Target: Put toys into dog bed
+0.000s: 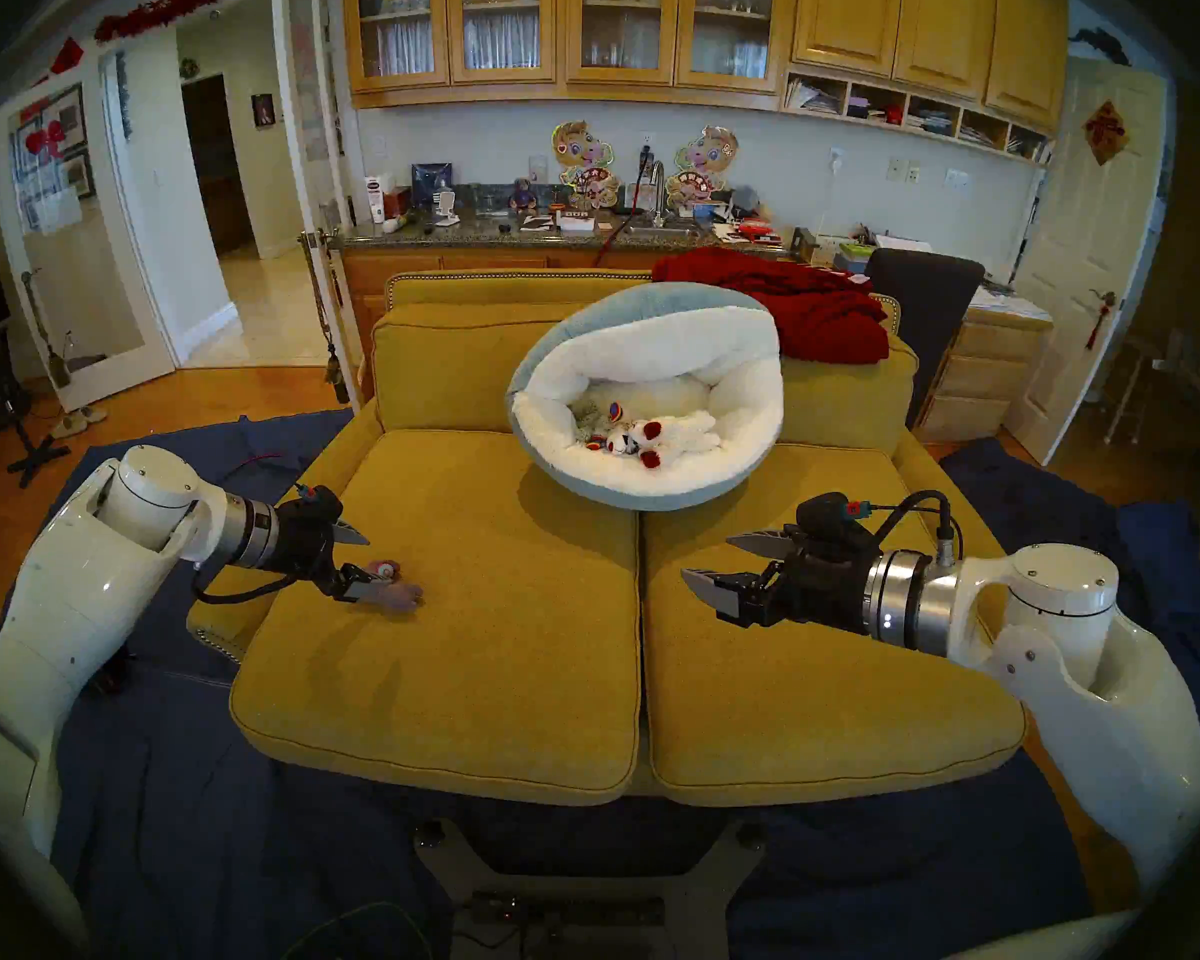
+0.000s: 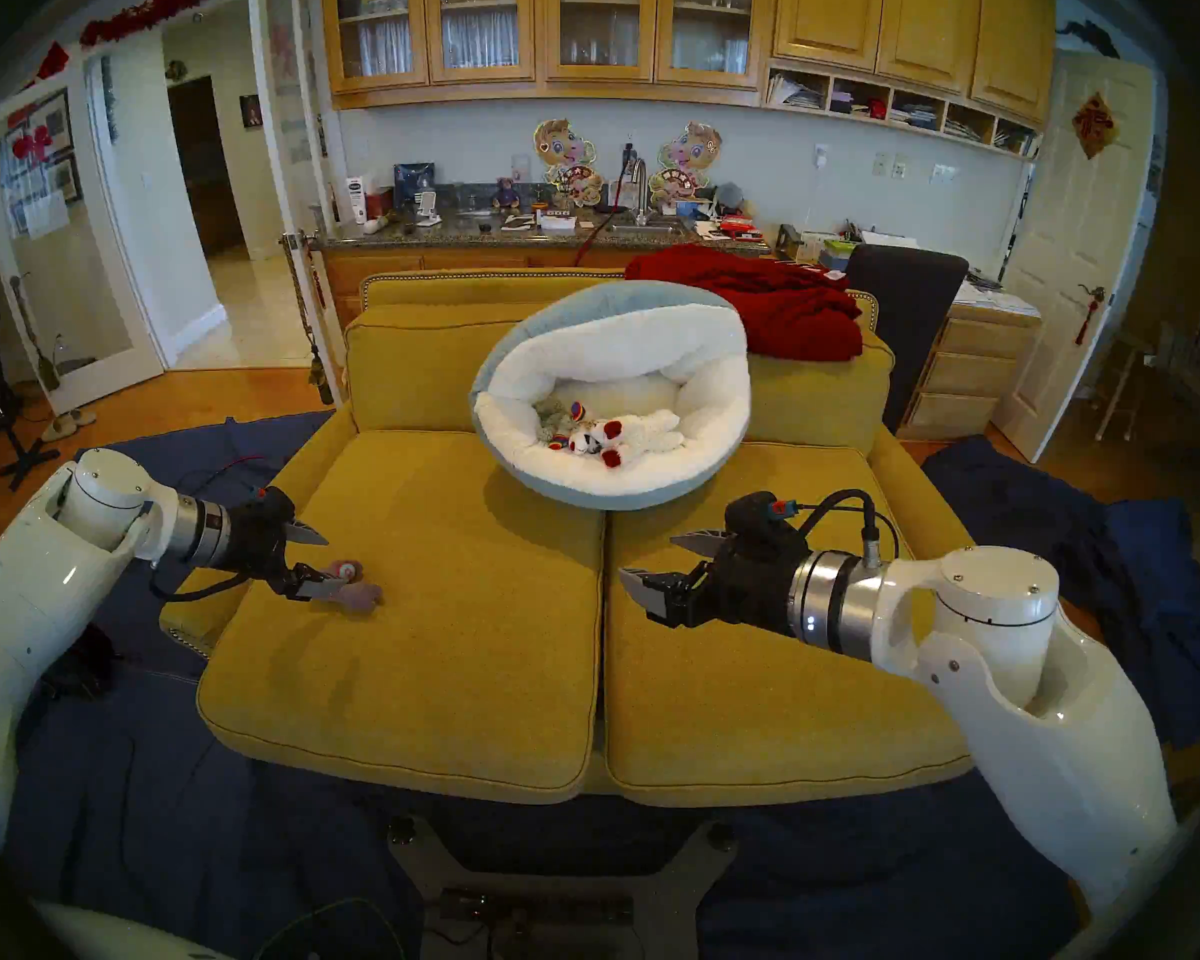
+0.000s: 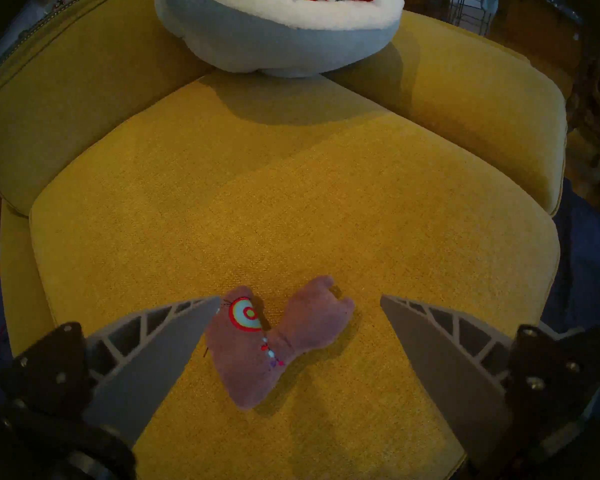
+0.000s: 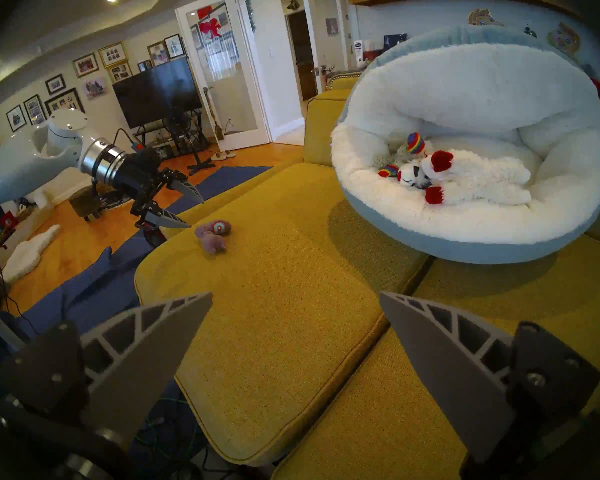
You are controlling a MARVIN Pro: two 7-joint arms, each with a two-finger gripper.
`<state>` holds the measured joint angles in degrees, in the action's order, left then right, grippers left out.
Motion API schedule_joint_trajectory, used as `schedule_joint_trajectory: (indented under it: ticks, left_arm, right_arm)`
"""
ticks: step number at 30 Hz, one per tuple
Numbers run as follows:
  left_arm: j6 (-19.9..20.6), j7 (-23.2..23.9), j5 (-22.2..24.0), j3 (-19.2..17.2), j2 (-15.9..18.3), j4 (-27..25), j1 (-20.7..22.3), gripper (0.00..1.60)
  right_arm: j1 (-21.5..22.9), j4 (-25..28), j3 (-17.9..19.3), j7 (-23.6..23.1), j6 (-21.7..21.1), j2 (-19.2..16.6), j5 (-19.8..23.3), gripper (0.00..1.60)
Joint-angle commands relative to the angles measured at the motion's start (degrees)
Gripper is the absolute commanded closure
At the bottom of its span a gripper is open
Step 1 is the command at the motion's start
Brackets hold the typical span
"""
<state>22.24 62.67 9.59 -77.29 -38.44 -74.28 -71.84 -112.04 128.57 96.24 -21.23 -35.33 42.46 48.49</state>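
From the head camera, the dog bed (image 1: pixel 642 411) sits tilted against the sofa's back cushions, straddling the seam between the two seat cushions (image 1: pixel 459 633). Inside lie a white lamb with red feet (image 1: pixel 673 438) and a rainbow-trimmed grey plush (image 1: pixel 611 439). The purple-grey plush (image 1: pixel 403 595) lies on the left cushion, at the left gripper (image 1: pixel 362 557), whose jaws stand wide. The right gripper (image 1: pixel 715 564) hangs over the right cushion, spread wide, empty. A dark-red blanket (image 1: pixel 791 307) drapes the sofa back.

The left wrist view shows the purple-grey plush (image 3: pixel 274 344) flat on the cushion between the open fingers (image 3: pixel 174 334), touched by neither.

The right wrist view shows the bed (image 4: pixel 471 240) with its toys, and the purple plush (image 4: pixel 213 237) near the left gripper (image 4: pixel 191 209).
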Motion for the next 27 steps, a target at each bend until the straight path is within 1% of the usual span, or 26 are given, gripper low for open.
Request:
schedule_joint_trajectory:
  ticks: [1,4,6,8,13,14,15,16,17,18,21,25,26,27]
  left_arm:
    - [-1.58,2.97,-0.36,0.55,-0.99,3.04,6.43,0.0]
    - [-2.31,3.96,-1.14,1.65,-1.81,5.42,8.37,0.0]
    - [-2.4,4.11,-1.33,1.38,-2.16,5.74,8.37,0.0]
    - [-3.05,4.54,-2.26,2.0,-3.15,7.81,9.84,0.0]
    - [-3.97,4.86,-3.63,2.43,-4.48,10.02,11.04,0.0]
    - [-4.33,5.35,-3.92,3.52,-4.81,11.4,12.37,0.0]
    - [-4.69,5.6,-4.32,3.83,-5.26,12.18,12.8,0.0]
    - [-4.81,5.03,-4.73,2.41,-5.73,11.33,11.33,0.0]
    - [-5.34,5.75,-4.93,4.33,-5.98,13.35,13.41,0.0]
    - [-5.49,5.67,-5.33,3.66,-6.33,13.11,12.81,0.0]
    - [-6.55,6.43,-6.32,5.39,-7.22,15.59,14.6,0.0]
    - [-7.61,7.15,-6.99,6.46,-8.1,17.29,15.46,0.0]
    - [-7.83,7.08,-7.22,6.27,-8.3,17.27,15.13,0.0]
    - [-8.29,7.28,-7.44,7.01,-8.51,18.21,15.75,0.0]
  right_arm:
    - [0.67,1.18,0.87,0.04,0.61,0.01,-0.1,0.0]
    - [0.68,1.18,0.87,0.03,0.6,0.01,-0.1,0.0]
    - [0.68,1.17,0.86,0.03,0.6,0.01,-0.1,0.0]
    - [0.69,1.17,0.86,0.03,0.6,0.01,-0.1,0.0]
    - [0.68,1.18,0.86,0.03,0.6,0.01,-0.1,0.0]
    - [0.68,1.18,0.87,0.04,0.6,0.01,-0.11,0.0]
    - [0.67,1.18,0.87,0.04,0.61,0.01,-0.11,0.0]
    - [0.67,1.18,0.87,0.04,0.61,0.01,-0.11,0.0]
    - [0.67,1.19,0.88,0.04,0.61,0.01,-0.11,0.0]
    - [0.67,1.19,0.88,0.04,0.61,0.01,-0.11,0.0]
    - [0.66,1.19,0.88,0.04,0.62,0.01,-0.11,0.0]
    - [0.66,1.2,0.88,0.04,0.62,0.01,-0.11,0.0]
    - [0.65,1.2,0.89,0.04,0.62,0.01,-0.11,0.0]
    - [0.65,1.2,0.89,0.04,0.63,0.01,-0.12,0.0]
